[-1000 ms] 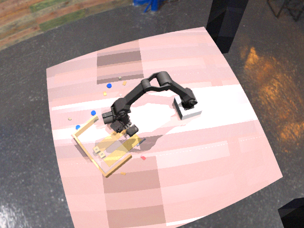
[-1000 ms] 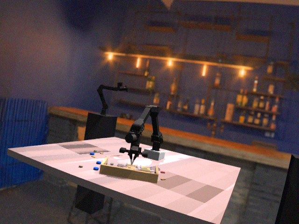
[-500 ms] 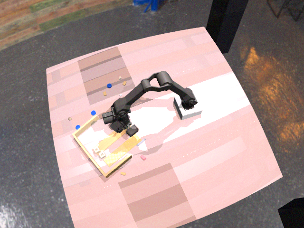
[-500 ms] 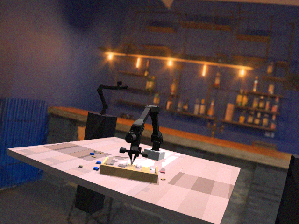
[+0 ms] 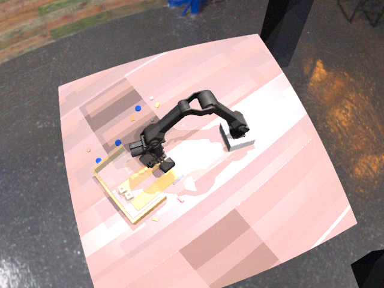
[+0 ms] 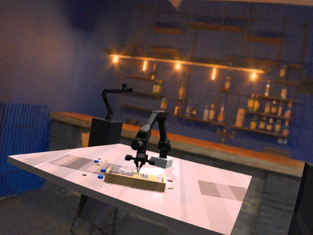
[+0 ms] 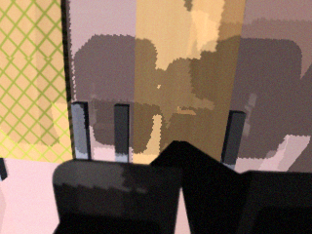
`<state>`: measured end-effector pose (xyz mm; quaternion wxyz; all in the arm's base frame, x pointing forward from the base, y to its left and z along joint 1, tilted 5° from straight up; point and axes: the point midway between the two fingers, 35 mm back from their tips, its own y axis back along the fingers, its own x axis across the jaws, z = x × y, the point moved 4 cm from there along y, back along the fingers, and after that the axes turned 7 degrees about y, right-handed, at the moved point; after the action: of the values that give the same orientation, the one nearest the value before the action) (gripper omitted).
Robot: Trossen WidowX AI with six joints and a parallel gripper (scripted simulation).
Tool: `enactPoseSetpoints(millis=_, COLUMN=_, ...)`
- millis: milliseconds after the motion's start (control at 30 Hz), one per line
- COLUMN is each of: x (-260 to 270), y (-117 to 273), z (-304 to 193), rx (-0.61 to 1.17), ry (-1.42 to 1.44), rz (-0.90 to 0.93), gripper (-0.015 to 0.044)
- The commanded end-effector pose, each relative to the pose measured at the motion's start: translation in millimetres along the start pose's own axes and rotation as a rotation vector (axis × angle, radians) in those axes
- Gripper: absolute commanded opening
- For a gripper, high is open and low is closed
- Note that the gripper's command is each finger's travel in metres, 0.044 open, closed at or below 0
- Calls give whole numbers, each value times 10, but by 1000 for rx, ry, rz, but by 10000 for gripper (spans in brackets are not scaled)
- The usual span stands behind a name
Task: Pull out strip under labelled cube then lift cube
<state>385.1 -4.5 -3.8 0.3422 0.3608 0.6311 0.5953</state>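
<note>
In the top view, the arm (image 5: 173,120) covers the near ends of the strips (image 5: 149,189), in the middle left of the frame. The two cubes (image 5: 125,191) are too small for us to read any label. In the wrist view, we see the gripper (image 7: 182,156) fingertips cut by the bottom edge.

Three blue discs (image 5: 138,108) (image 5: 117,142) (image 5: 98,160) lie beside the tray's far side. Small tan tiles (image 5: 157,105) (image 5: 155,219) scattered on the pink table (image 5: 254,198). Tiny white chip (image 5: 151,98), possibly a cube. Bar shelves with bottles (image 6: 252,103) behind.
</note>
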Motion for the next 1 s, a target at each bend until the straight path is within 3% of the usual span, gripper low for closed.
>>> enactPoseSetpoints(millis=0, x=3, y=-20, z=1, rx=-1, ry=5, rz=3, gripper=0)
enactPoseSetpoints(millis=967, x=4, y=-49, z=2, rx=-1, ry=5, rz=3, gripper=0)
